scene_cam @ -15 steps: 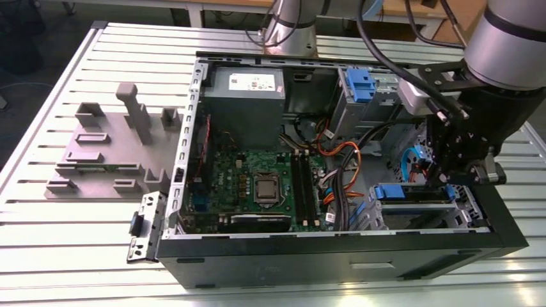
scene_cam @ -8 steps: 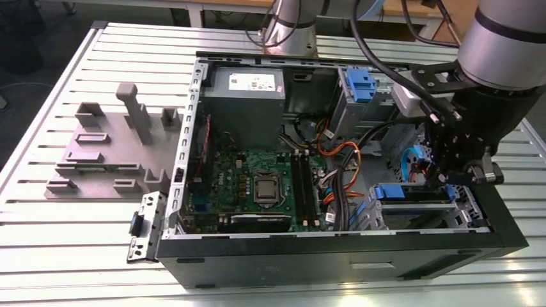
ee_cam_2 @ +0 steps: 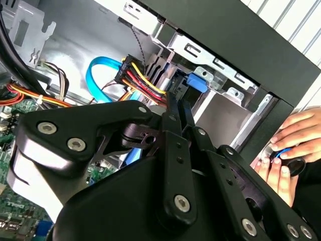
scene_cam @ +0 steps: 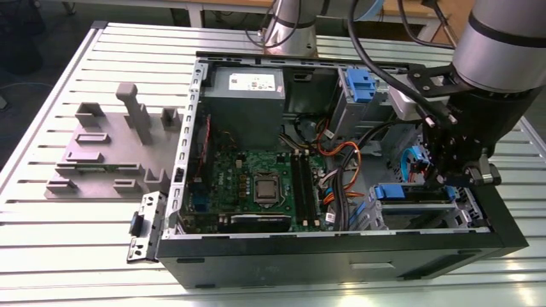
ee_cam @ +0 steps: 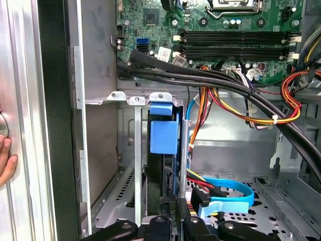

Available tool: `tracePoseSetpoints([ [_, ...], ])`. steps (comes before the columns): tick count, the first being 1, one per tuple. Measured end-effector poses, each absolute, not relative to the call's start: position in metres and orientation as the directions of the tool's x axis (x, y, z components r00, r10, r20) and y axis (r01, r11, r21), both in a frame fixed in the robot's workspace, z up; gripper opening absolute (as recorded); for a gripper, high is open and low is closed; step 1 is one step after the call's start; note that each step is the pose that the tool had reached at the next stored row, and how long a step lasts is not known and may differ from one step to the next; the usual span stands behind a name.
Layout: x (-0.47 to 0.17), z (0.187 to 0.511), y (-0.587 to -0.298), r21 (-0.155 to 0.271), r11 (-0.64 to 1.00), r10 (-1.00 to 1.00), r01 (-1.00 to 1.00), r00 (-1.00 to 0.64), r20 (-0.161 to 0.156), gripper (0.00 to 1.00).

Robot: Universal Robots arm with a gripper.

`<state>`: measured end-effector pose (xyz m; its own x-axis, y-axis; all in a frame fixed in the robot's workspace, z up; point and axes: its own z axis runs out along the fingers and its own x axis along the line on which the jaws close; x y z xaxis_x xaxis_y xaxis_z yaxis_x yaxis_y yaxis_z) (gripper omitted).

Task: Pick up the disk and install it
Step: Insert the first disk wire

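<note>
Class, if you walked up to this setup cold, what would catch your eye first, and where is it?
The open computer case on the slatted table, its green motherboard exposed. At the exterior view's right, the gripper reaches down into the drive cage. A person's hand rests outside the case.

An open computer case (scene_cam: 341, 252) with a green motherboard (scene_cam: 256, 185) lies beside grey fixtures (scene_cam: 111, 147).
</note>
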<state>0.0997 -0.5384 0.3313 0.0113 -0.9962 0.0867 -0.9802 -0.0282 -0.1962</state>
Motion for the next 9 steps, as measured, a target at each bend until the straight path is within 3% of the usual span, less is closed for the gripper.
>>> tracePoseSetpoints([
  [9,0.0924,0.3310,-0.5384,-0.218,-0.036,-0.996,-0.975,0.017,0.087,0.16],
])
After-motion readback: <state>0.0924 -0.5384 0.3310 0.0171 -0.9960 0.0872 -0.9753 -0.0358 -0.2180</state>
